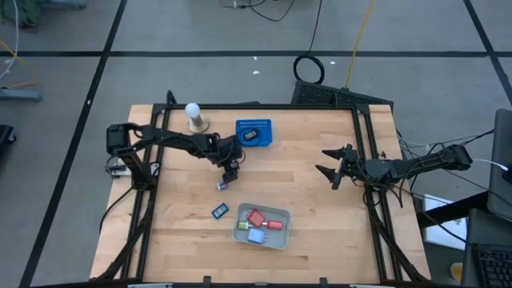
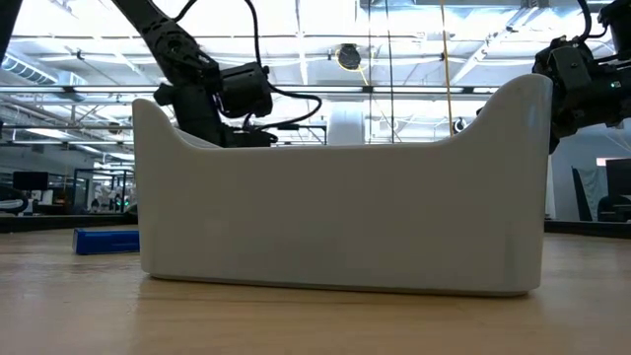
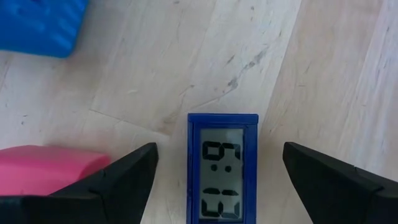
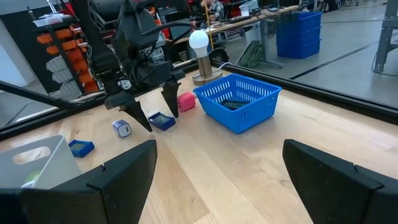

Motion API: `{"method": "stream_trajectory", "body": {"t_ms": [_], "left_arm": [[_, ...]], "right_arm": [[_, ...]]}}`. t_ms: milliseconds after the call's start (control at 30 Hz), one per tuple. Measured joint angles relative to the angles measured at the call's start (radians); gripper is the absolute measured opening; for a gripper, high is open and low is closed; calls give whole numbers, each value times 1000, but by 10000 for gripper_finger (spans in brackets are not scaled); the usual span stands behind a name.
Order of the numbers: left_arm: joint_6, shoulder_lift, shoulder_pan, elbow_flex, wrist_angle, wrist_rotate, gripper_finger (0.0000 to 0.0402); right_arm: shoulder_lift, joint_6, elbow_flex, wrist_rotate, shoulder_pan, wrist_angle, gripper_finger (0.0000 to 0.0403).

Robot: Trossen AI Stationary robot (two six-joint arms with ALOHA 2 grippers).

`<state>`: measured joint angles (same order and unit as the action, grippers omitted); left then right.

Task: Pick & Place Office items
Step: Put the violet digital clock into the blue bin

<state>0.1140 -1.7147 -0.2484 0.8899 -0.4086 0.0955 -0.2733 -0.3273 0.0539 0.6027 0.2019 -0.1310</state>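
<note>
The little blue clock (image 3: pixel 222 167) lies flat on the tabletop (image 1: pixel 320 200), right between the open fingers of the left tool (image 3: pixel 221 186). It looks light, hard and a bit slippery, so pinch its long sides. A pink block (image 3: pixel 46 168) sits just beside one finger and could get bumped. The blue basket (image 1: pixel 254 133) is near. The right tool (image 1: pixel 334 170) waits open, well apart.

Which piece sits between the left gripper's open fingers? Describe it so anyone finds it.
Start at the blue basket on the table's far side. Just nearer, under the left gripper, lies a small blue clock. Unlike the pink block beside it, it shows digits.
</note>
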Motion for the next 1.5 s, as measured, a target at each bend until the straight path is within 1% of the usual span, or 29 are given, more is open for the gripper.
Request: {"method": "stream_trajectory", "body": {"t_ms": [267,367,467,767,900,1033,1167,1267,1333,1467,1500], "left_arm": [[-14,-2,0,15,-24,-26,353],[-14,-2,0,15,-29,-37,340],[-14,-2,0,15,-36,-45,307],[-13,-2,-1,16,-41,-53,180],[-11,0,0,17,-38,-48,143],[-7,1,0,17,-37,-46,138],[1,1,0,17,-37,-35,166],[16,0,0,17,-37,-23,175],[35,0,0,20,-39,-16,170],[69,-2,2,62,-54,25,137],[68,-3,4,81,-49,32,135]], "right_arm": [[0,12,0,0,0,-13,339],[0,26,0,-1,0,-25,339],[0,28,0,-1,0,-26,339],[0,28,0,-1,0,-26,339],[0,28,0,-1,0,-26,339],[0,29,0,-1,0,-26,339],[0,29,0,-1,0,-26,339],[0,29,0,-1,0,-23,339],[0,29,0,-1,0,-23,339],[0,28,0,-1,0,-23,339],[0,28,0,-1,0,-22,339]]}}
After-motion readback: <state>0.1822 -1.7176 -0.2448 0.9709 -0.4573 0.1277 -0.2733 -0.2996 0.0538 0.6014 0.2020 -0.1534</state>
